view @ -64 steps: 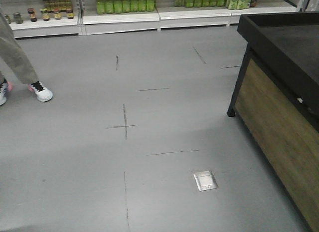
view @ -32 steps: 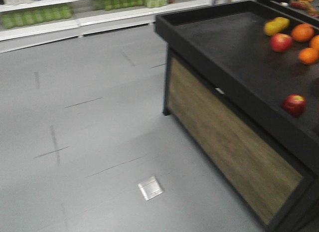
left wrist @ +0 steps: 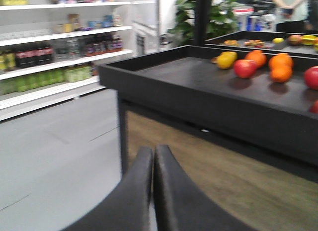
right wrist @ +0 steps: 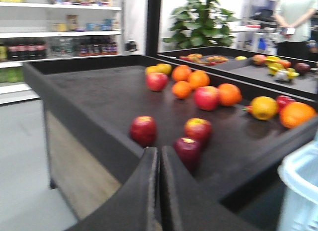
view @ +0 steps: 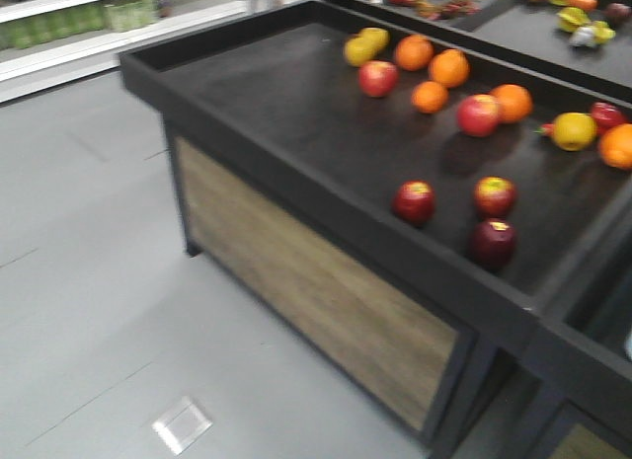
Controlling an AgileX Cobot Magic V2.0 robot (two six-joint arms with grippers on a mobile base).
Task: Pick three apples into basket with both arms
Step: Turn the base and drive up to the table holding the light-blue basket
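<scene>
Nothing of the task looks done yet. All three dark red apples [view: 415, 201] lie loose on the black surface [view: 286, 104], clustered close to its near rim and apart from each other. The darkest apple [view: 493, 242], almost purple, sits nearest the rim. Farther back are the oranges [view: 449, 68] and lighter red apples [view: 478, 114], well apart from the three.

The left gripper [left wrist: 153, 155] has its jaws pressed together with nothing between them. It points level toward the near wooden side of the stand, far from any fruit. The right gripper [right wrist: 159, 155] likewise has its jaws closed on nothing. It points at the cluster from the near side, short of the apples.

Only a corner of the pale blue basket [right wrist: 300, 189] shows, low at the right edge of the right wrist view. Its inside is hidden, so its contents cannot be told.

By my reading, every pick and every drop into the basket remains, and both sets of jaws must open first.
</scene>
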